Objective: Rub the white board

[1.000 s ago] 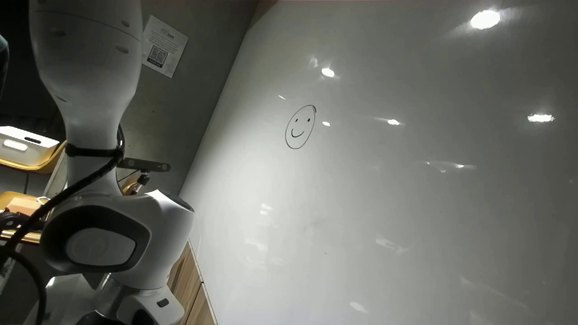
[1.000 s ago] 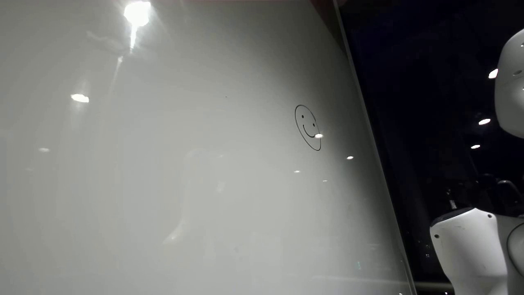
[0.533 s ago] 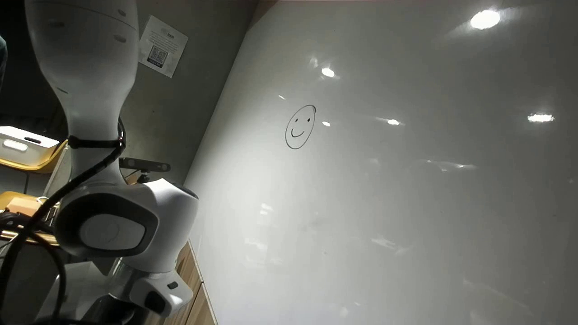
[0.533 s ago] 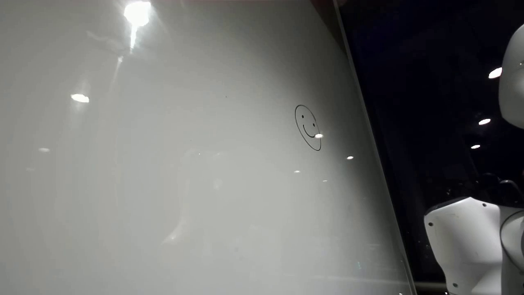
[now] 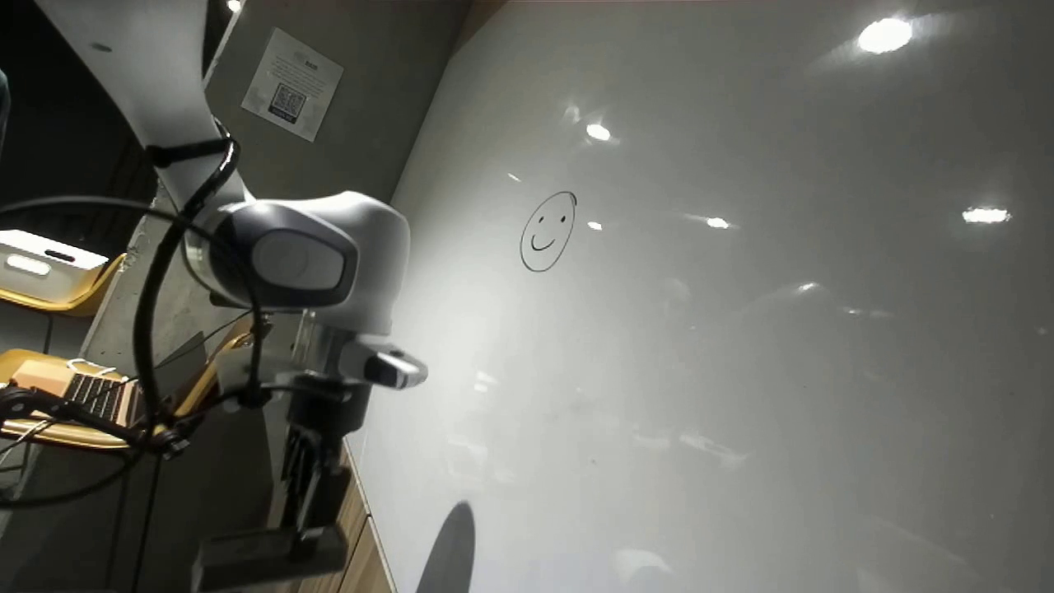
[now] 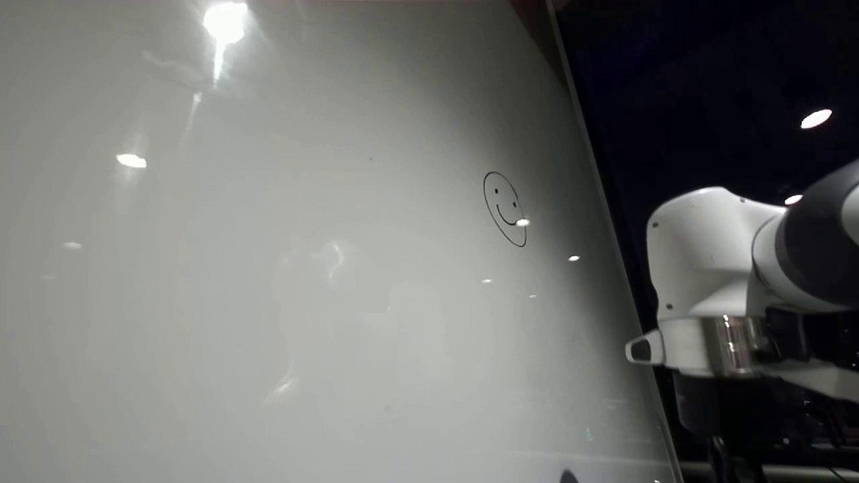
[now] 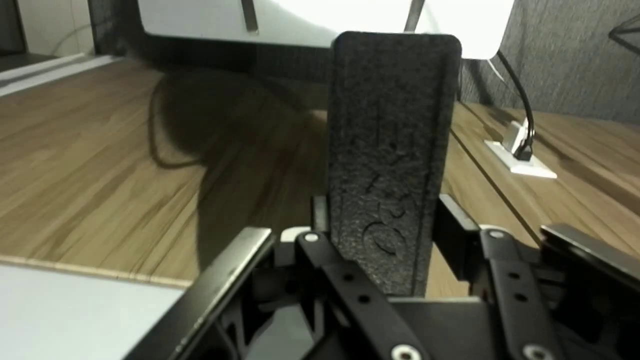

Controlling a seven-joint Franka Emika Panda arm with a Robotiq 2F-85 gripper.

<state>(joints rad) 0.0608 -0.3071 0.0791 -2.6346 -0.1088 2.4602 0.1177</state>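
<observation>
I hold a dark block (image 7: 392, 115) pinched in my gripper (image 7: 385, 220); dimly seen, it looks apart from the white board (image 5: 700, 371), which stands beside my arm (image 5: 300, 259) and bears a smiley (image 5: 543, 239).

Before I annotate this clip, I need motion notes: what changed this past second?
The white rounded robot arm has shifted up and toward the large glossy white board in both exterior views. Its black gripper, clamping a dark rectangular block, has come into an exterior view; earlier grip unseen. The black smiley drawing stayed unchanged.
</observation>
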